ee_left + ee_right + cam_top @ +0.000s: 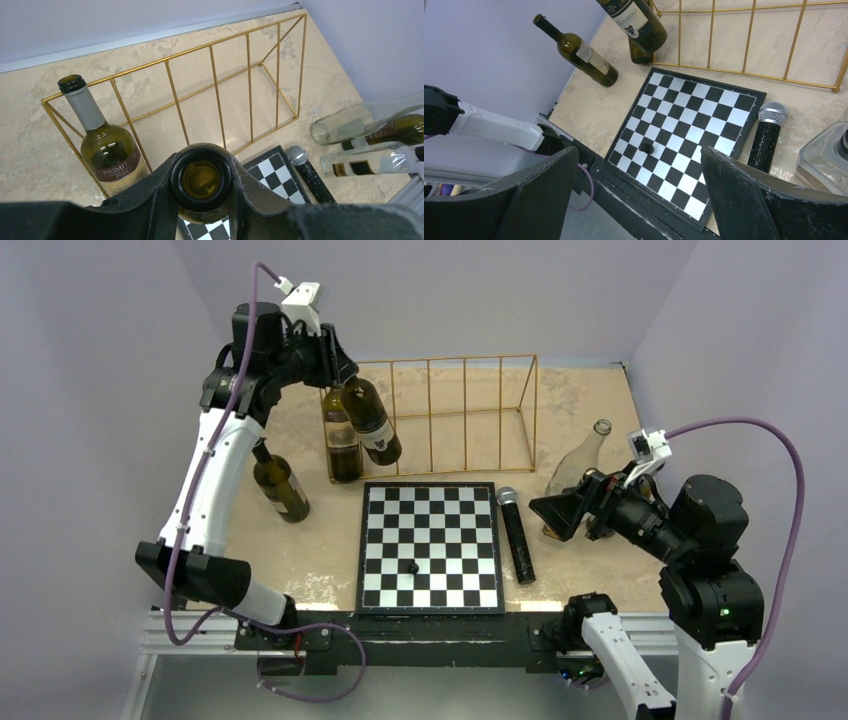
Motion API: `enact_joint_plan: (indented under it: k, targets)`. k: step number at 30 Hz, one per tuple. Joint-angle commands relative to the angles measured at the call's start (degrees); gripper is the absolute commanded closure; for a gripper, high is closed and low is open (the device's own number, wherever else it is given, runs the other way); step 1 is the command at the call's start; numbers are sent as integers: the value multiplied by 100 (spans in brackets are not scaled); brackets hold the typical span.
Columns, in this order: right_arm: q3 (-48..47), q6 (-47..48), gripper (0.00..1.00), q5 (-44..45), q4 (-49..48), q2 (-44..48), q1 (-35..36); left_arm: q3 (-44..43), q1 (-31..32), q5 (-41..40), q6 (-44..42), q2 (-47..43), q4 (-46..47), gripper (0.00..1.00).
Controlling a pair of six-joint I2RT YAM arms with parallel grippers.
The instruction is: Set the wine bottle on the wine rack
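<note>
The wine bottle is smooth, stiff glass, likely weighty and breakable. The narrow neck below the lip is the sound place to take it, though the body may swing from there. It is dark olive-green with a white label, and hangs tilted in the air at the left end of the gold wire wine rack. The left gripper is clamped round its neck. A second bottle stands just behind. The right gripper is spread wide, holding nothing, to the right of the chessboard.

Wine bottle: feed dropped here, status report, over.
Left end effector shut on wine bottle, neck grip, lifted, tilted. Right end effector open, empty. Second bottle standing at left end of wine rack.
</note>
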State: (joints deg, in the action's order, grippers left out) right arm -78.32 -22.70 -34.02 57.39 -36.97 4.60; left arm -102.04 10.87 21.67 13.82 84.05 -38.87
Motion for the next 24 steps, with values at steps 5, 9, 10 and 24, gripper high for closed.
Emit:
enact_joint_plan:
  k: [5,9,10,24]
  targets:
    - [130,-42,3,-21,-223,55,20,-818,286,-475,-362,376,23,100]
    - [227,25,3,-67,-220,83,19,-822,561,-1104,-747,524,-9,100]
    - [268,28,3,-50,-248,103,21,-794,625,-1207,-836,555,13,100]
    - [366,110,1,38,-255,289,16,-1168,688,-1481,-682,1424,-189,100]
